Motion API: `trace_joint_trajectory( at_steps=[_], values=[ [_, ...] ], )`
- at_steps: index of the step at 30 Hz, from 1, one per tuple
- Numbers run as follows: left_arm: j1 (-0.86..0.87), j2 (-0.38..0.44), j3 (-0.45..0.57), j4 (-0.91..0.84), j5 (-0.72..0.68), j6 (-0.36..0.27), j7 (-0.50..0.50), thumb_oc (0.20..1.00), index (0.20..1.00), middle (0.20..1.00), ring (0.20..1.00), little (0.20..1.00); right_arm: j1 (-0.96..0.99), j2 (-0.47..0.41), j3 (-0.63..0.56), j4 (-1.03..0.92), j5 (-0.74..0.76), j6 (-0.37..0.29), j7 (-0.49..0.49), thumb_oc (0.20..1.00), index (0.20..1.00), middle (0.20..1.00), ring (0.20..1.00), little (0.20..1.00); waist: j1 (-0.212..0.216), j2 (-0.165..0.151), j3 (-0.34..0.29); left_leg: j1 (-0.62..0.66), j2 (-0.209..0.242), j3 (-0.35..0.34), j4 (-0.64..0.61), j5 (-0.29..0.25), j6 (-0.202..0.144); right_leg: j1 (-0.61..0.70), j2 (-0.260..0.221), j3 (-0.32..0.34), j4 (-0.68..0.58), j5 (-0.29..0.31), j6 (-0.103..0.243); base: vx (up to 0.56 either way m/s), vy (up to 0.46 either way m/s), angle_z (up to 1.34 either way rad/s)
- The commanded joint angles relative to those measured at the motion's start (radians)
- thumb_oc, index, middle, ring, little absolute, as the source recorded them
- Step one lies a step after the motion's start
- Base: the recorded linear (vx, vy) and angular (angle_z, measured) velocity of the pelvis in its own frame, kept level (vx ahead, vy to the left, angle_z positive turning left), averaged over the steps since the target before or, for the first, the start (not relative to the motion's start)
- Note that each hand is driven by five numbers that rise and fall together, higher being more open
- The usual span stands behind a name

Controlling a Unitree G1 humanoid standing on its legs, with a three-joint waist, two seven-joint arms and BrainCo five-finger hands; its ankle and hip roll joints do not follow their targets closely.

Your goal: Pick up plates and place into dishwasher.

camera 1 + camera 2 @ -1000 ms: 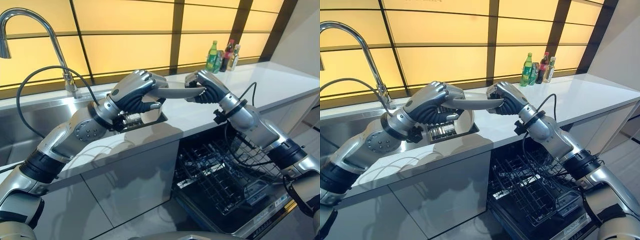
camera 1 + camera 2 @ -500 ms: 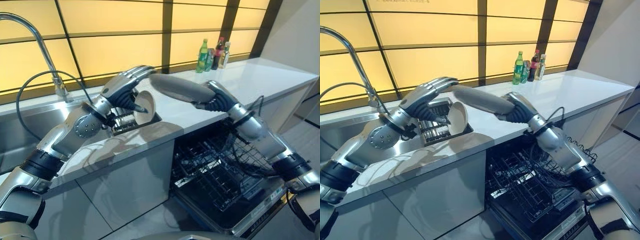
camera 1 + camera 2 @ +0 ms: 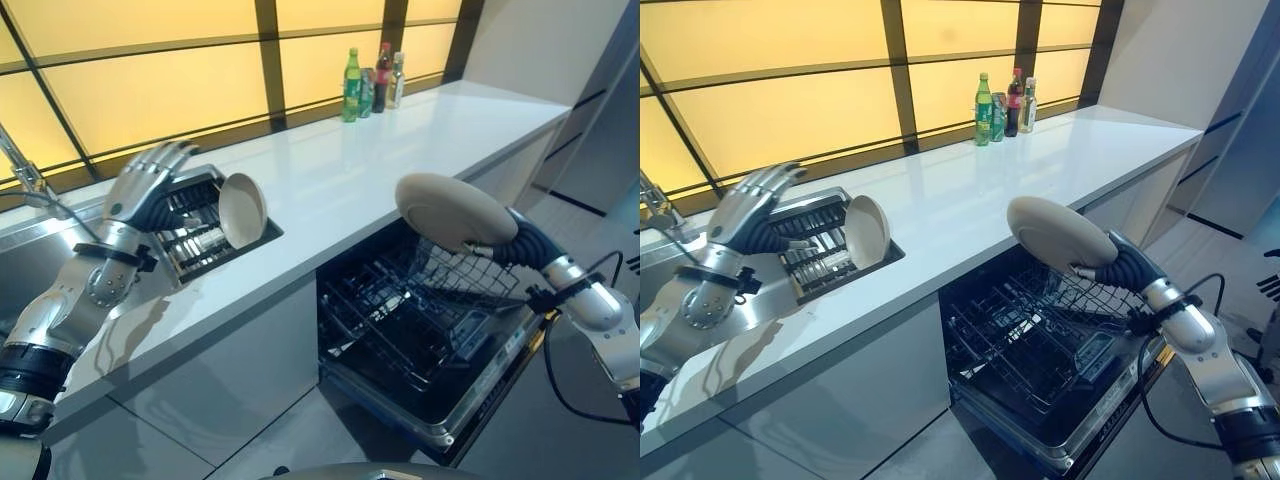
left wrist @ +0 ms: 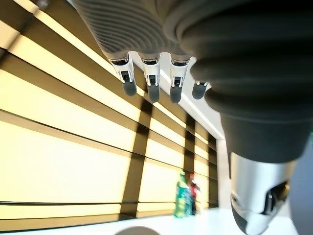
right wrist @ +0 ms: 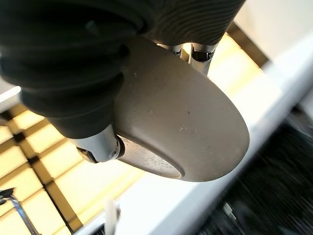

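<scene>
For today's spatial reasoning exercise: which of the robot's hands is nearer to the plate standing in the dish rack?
Left. The left hand hovers open just beside the rack's plate; the right hand holds another plate over the dishwasher.

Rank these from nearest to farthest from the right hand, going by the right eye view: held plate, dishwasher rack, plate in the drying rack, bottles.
1. Held plate, gripped in the right hand.
2. Dishwasher rack, directly below the hand.
3. Plate in the drying rack, across the counter near the left hand.
4. Bottles, at the counter's back by the window.

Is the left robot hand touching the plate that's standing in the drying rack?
Apart. The right eye view shows the left robot hand open above the rack's far end, with bare rack between it and the plate.
</scene>
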Motion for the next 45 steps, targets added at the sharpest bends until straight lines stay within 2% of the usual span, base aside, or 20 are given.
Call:
trace_joint_trajectory(
  at_steps=[1,7,13,16,23,27,32,36,37,38,39,41,45],
  values=[
    [-0.035,0.010,0.072,0.013,-0.066,0.027,0.075,1.000,1.000,1.000,1.000,1.000,-0.073,0.002,-0.012,-0.003,0.076,0.064,0.054,0.200,0.200,0.200,0.200,0.200,0.006,-0.003,0.022,0.062,-0.024,0.030,0.014,-0.189,0.011,0.017,-0.062,0.032,0.017,-0.111,0.102,-0.02,0.000,-0.10],
    [-0.059,-0.014,0.046,-0.003,-0.104,0.041,0.092,1.000,1.000,1.000,1.000,1.000,-0.130,0.037,0.104,0.133,0.019,0.130,0.097,0.200,0.200,0.200,0.200,0.200,0.021,-0.010,0.038,0.060,-0.024,0.025,0.011,-0.186,0.004,0.021,-0.066,0.017,0.015,-0.112,0.101,-0.01,0.000,-0.03],
    [-0.101,-0.047,0.003,-0.047,-0.104,0.058,0.079,1.000,1.000,1.000,1.000,1.000,-0.238,0.107,0.254,0.286,-0.028,0.196,0.057,0.200,0.200,0.200,0.200,0.200,0.055,-0.010,0.049,0.053,-0.023,0.005,0.011,-0.181,-0.002,0.026,-0.070,-0.006,0.014,-0.113,0.097,0.00,0.000,0.00],
    [-0.134,-0.052,-0.022,-0.061,-0.109,0.055,0.067,1.000,1.000,1.000,1.000,1.000,-0.302,0.153,0.319,0.400,0.018,0.229,0.053,0.200,0.200,0.200,0.200,0.200,0.079,-0.008,0.050,0.050,-0.023,-0.008,0.011,-0.180,-0.006,0.032,-0.072,-0.021,0.013,-0.117,0.094,0.01,-0.007,0.03],
    [-0.207,-0.060,-0.072,-0.098,-0.117,0.048,0.043,1.000,1.000,1.000,1.000,1.000,-0.436,0.257,0.387,0.687,0.025,0.232,0.039,0.200,0.200,0.200,0.200,0.200,0.134,-0.001,0.051,0.037,-0.022,-0.038,0.011,-0.173,-0.008,0.037,-0.075,-0.051,0.013,-0.124,0.083,0.00,-0.023,0.14],
    [-0.237,-0.061,-0.092,-0.137,-0.131,0.057,0.008,1.000,1.000,1.000,1.000,1.000,-0.481,0.304,0.408,0.845,-0.003,0.264,0.060,0.200,0.200,0.200,0.200,0.200,0.166,0.007,0.049,0.033,-0.023,-0.060,0.011,-0.170,-0.009,0.043,-0.076,-0.067,0.014,-0.129,0.077,0.02,-0.018,0.18],
    [-0.253,-0.057,-0.103,-0.174,-0.147,0.067,-0.024,1.000,1.000,1.000,1.000,1.000,-0.502,0.334,0.426,0.949,-0.024,0.292,0.081,0.200,0.200,0.200,0.200,0.200,0.188,0.013,0.049,0.028,-0.026,-0.080,0.012,-0.167,-0.010,0.047,-0.078,-0.082,0.015,-0.133,0.072,0.03,-0.019,0.17],
    [-0.252,-0.056,-0.104,-0.208,-0.157,0.077,-0.053,1.000,1.000,1.000,1.000,1.000,-0.492,0.359,0.428,1.011,-0.038,0.350,0.099,0.200,0.200,0.200,0.200,0.200,0.203,0.019,0.047,0.026,-0.029,-0.094,0.011,-0.165,-0.010,0.051,-0.078,-0.091,0.014,-0.135,0.069,0.04,-0.007,0.10],
    [-0.252,-0.056,-0.105,-0.209,-0.158,0.076,-0.055,1.000,1.000,1.000,1.000,1.000,-0.490,0.364,0.427,1.017,-0.036,0.358,0.099,0.388,0.388,0.388,0.388,0.388,0.205,0.021,0.047,0.026,-0.030,-0.096,0.011,-0.165,-0.009,0.051,-0.078,-0.092,0.014,-0.135,0.068,0.03,-0.003,0.04],
    [-0.252,-0.058,-0.108,-0.210,-0.158,0.075,-0.058,1.000,1.000,1.000,1.000,1.000,-0.486,0.368,0.426,1.024,-0.033,0.363,0.090,0.896,0.896,0.896,0.896,0.896,0.206,0.022,0.047,0.026,-0.030,-0.098,0.011,-0.164,-0.010,0.051,-0.078,-0.093,0.014,-0.135,0.068,0.00,0.000,0.00],
    [-0.252,-0.058,-0.106,-0.213,-0.158,0.076,-0.065,1.000,1.000,1.000,1.000,1.000,-0.484,0.369,0.422,1.027,-0.034,0.366,0.083,1.000,1.000,1.000,1.000,1.000,0.207,0.023,0.047,0.026,-0.030,-0.099,0.011,-0.164,-0.010,0.052,-0.078,-0.094,0.014,-0.135,0.068,0.04,0.007,0.00],
    [-0.243,-0.055,-0.106,-0.218,-0.150,0.073,-0.077,1.000,1.000,1.000,1.000,1.000,-0.471,0.370,0.411,1.024,-0.029,0.375,0.047,1.000,1.000,1.000,1.000,1.000,0.205,0.026,0.048,0.027,-0.030,-0.099,0.011,-0.163,-0.010,0.053,-0.078,-0.093,0.015,-0.135,0.067,0.04,0.013,0.00],
    [-0.238,-0.050,-0.108,-0.203,-0.141,0.081,-0.087,1.000,1.000,1.000,1.000,1.000,-0.437,0.353,0.380,0.983,-0.011,0.348,-0.008,1.000,1.000,1.000,1.000,1.000,0.191,0.028,0.053,0.033,-0.031,-0.094,0.011,-0.165,-0.007,0.054,-0.078,-0.086,0.016,-0.133,0.069,0.02,0.008,0.00]
  ],
)
